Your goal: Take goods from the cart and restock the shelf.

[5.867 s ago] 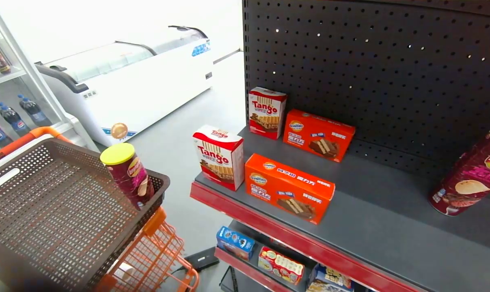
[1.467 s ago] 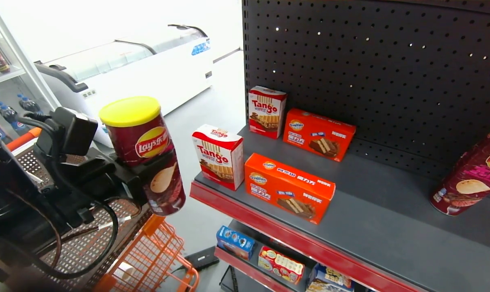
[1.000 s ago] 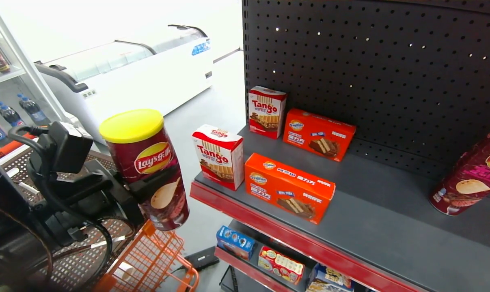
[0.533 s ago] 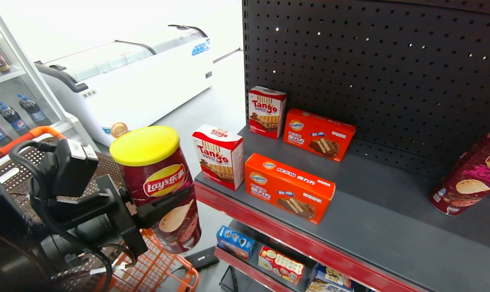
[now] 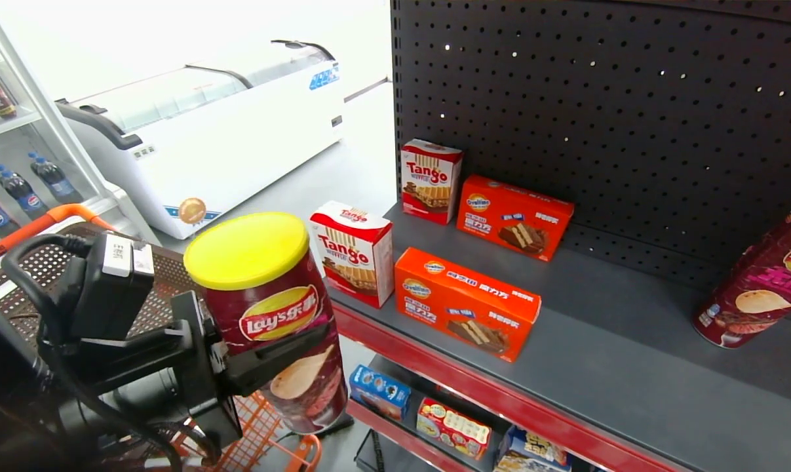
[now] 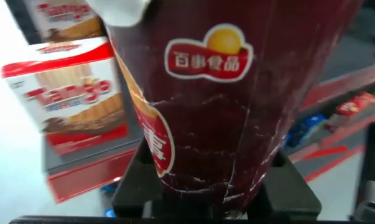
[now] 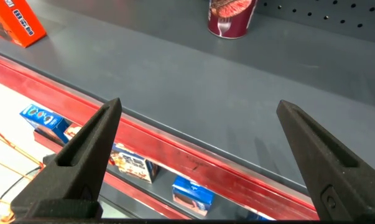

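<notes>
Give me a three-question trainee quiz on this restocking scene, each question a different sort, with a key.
1. True or false: the left claw is shut on the yellow-lidded chip can.
2. How many orange boxes lie on the upper shelf? A) one B) two C) three
3. Fill in: the right claw is ____ (open or shut).
Key: 1 true; 2 B; 3 open.

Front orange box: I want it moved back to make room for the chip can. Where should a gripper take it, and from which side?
Likely best from above: pinch the front orange box across its thin depth, midway along the top edge. It stands on its long edge, so front and back faces are flat and parallel; a wafer box stands close at its left end.
</notes>
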You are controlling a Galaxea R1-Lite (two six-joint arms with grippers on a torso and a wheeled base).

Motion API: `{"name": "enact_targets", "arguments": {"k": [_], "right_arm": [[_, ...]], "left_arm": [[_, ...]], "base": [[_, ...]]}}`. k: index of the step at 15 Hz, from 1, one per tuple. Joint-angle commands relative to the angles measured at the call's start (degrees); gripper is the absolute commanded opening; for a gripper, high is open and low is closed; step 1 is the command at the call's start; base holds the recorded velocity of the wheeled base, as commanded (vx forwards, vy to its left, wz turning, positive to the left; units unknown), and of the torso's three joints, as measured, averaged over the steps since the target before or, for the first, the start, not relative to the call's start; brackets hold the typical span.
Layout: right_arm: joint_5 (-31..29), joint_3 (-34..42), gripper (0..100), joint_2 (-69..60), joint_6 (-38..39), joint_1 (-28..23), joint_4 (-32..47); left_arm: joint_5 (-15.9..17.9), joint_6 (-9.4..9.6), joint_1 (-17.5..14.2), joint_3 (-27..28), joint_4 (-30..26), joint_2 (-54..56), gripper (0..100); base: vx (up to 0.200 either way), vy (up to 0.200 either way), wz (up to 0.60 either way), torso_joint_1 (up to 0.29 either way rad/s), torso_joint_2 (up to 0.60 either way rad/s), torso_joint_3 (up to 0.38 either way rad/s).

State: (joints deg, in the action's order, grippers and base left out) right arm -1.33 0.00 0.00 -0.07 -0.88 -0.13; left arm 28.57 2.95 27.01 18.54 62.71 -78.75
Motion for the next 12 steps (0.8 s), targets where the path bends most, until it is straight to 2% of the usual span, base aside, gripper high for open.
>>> {"name": "enact_targets", "arguments": {"k": [1, 2, 12], "right_arm": [[0.01, 0.0, 100, 0.0, -0.01, 0.0, -0.04], [-0.08, 0.0, 100, 0.0, -0.01, 0.0, -0.04], [0.01, 0.0, 100, 0.0, -0.01, 0.0, -0.04]], "left_arm": [[0.96, -0.49, 1.81, 0.09, 0.22, 0.0, 0], [1.04, -0.58, 2.43, 0.09, 0.22, 0.0, 0], [1.04, -0.66, 2.6, 0.09, 0.22, 0.0, 0]], "base": [[0.0, 0.0, 0.0, 0.0, 0.0, 0.0], [0.0, 0.0, 0.0, 0.0, 0.0, 0.0], [0.0, 0.0, -0.6, 0.002, 0.0, 0.003]]}}
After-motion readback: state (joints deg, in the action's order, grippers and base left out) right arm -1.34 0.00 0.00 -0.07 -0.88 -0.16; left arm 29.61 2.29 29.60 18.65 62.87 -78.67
